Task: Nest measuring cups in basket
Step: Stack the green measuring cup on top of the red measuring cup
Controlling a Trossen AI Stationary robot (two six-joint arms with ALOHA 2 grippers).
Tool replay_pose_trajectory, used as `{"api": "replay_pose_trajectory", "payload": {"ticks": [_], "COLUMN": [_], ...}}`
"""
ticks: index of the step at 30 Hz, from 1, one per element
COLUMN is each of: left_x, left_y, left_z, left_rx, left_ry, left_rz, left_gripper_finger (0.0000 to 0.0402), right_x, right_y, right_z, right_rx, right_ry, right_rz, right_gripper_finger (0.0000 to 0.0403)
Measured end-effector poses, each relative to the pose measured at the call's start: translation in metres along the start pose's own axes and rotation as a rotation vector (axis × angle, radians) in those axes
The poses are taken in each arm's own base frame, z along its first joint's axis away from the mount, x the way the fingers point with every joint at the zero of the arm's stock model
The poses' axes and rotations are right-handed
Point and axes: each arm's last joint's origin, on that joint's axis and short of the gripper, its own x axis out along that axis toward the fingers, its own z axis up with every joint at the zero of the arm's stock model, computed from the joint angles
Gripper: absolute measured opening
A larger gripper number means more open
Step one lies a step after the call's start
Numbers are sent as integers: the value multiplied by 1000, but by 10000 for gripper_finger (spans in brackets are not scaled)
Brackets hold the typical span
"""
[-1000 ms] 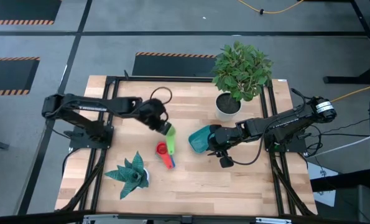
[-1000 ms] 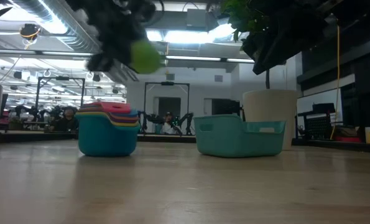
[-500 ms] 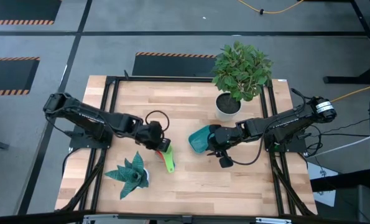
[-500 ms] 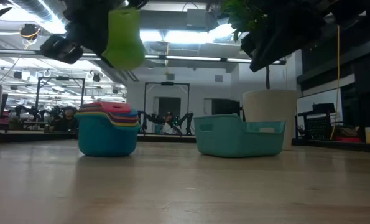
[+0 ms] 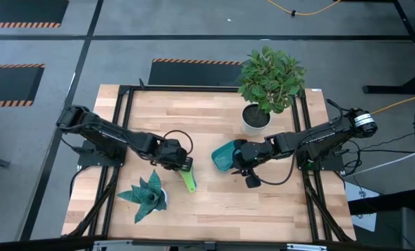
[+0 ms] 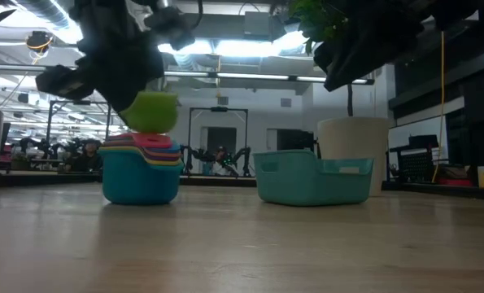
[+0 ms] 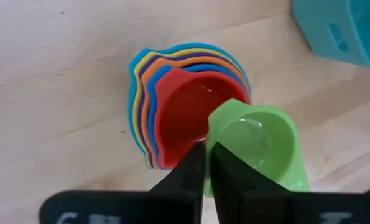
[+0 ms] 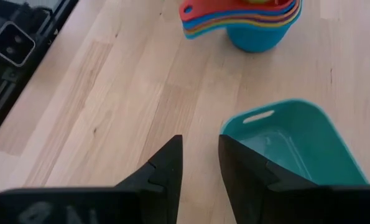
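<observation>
My left gripper (image 7: 206,146) is shut on the green measuring cup (image 7: 256,146), which hangs just above the stack of nested cups (image 6: 141,171). The stack's bottom rests on the table; the red cup (image 7: 181,115) lies innermost and a blue one outermost. In the high view the gripper (image 5: 183,166) covers most of the stack, with the green cup (image 5: 188,183) showing beside it. The teal basket (image 5: 224,157) stands flat on the table to the right of the stack. My right gripper (image 8: 200,165) hovers open above the basket's (image 8: 296,143) near side. My left gripper pinches the green cup by its rim wall (image 7: 214,127), on the side toward the red cup. One finger (image 7: 228,177) seems to be inside the bowl and one outside. It comes from above, pointing down. The cup (image 6: 150,112) hangs about upright, just over the stack's top.
A leafy plant in a white pot (image 5: 256,115) stands behind the basket, near the far edge. A teal succulent (image 5: 146,195) sits near the left front. Bare wood lies in front of the stack and the basket.
My left gripper has carried the green cup toward the near edge, over the stack, then down until it hangs just above the red cup. The cup has turned from lying sideways to mouth up. The stack, the basket and my right arm have stayed put.
</observation>
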Motion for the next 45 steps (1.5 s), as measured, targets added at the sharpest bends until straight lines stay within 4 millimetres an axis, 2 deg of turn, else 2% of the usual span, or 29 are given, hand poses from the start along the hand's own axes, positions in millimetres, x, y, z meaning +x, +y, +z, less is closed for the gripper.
{"api": "replay_pose_trajectory", "payload": {"ticks": [4, 21, 29, 40, 45], "left_x": [5, 5, 4, 4, 4], "left_y": [0, 1, 12, 11, 11], "left_z": [0, 10, 9, 9, 9], "left_rx": [-8, -37, -17, -11, -10], "left_ry": [1, -1, 57, 55, 56], "left_rz": [19, 24, 135, 132, 131], "left_gripper_finger": [14, 16, 16, 16, 35], "right_x": [0, 0, 0, 0, 0], "right_y": [0, 0, 0, 0, 0], "right_z": [1, 1, 1, 1, 1], "right_rx": [1, 3, 3, 3, 3], "right_ry": [-6, -6, -6, -6, -6], "right_rz": [0, 0, 0, 0, 0], "right_gripper_finger": [108, 108, 108, 108, 108]}}
